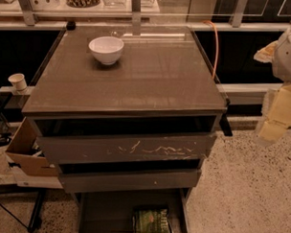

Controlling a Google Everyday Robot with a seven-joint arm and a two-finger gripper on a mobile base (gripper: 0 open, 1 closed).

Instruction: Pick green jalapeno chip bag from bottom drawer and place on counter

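Speckled terrazzo flooring was seen around a grey drawer cabinet, with a glass-fronted shelf running along the far wall. The counter [151, 85] was occupied only by a white bowl [106, 49], set toward its far left. Below it, a white-scratched drawer front [125, 149] and a plain one beneath were seen, both nearly closed. The bottom drawer [108, 213] was found pulled out toward the near edge, its dark inside exposed. The green jalapeno chip bag [152, 221] was seen lying flat inside that drawer, toward its right side, just beside the right wall and untouched.

The gripper [277, 116] was seen at the far right of the scene, beside the cabinet at about counter height and well apart from the bag; it was shown only as a pale, blurred shape, but it was spread wide open. Nothing was seen to be carried by it.

The approach to the bag was judged to be the step in hand, with the grasp not yet made. For the next move, the gripper would need to be brought left and well down into the drawer, over the bag, with the overhanging drawer fronts kept clear.
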